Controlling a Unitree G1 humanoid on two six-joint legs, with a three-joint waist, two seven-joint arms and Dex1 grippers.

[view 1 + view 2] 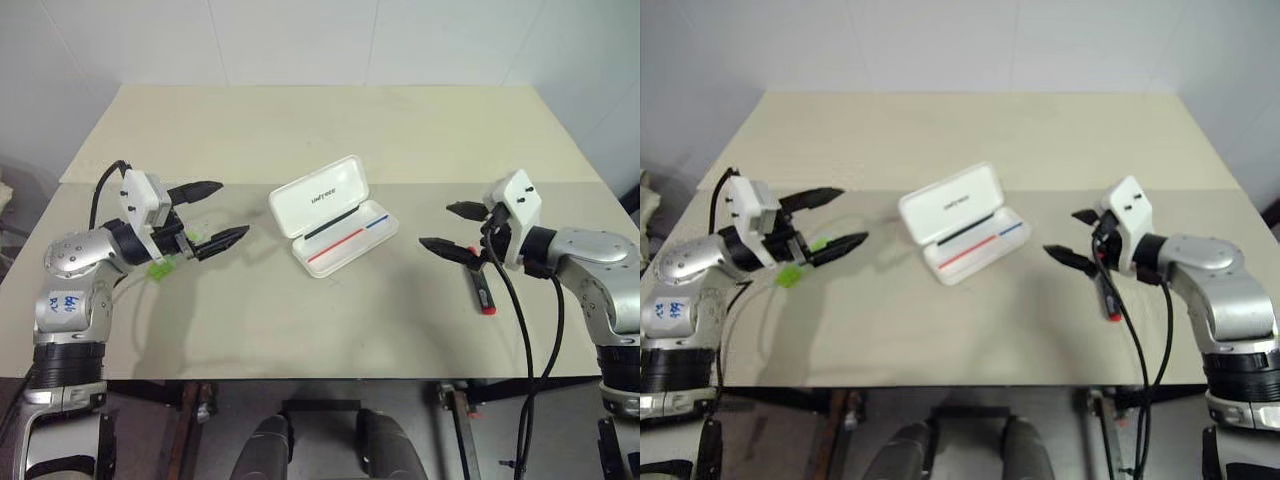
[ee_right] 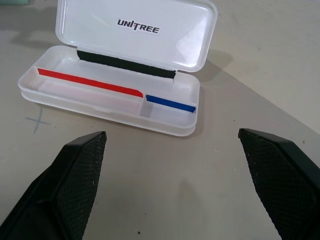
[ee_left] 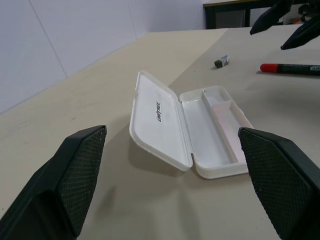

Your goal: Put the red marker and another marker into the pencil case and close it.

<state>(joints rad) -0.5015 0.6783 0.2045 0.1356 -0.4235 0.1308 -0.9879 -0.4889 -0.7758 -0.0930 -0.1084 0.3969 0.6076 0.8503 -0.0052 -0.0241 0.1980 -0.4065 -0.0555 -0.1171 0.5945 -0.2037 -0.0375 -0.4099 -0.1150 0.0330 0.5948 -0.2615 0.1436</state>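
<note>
The pencil case lies open mid-table, its lid tilted back; the tray with red and blue stripes holds no marker. The red marker lies on the table at the right, red cap toward the far edge, just below and behind my right gripper. That gripper hovers open above the table, pointing at the case. The green marker lies at the left, partly hidden under my left gripper, which is open, empty and aimed toward the case.
The beige table has free room around the case and toward the near edge. A small dark grey piece lies on the table beyond the case in the left wrist view. Black cables hang from both wrists.
</note>
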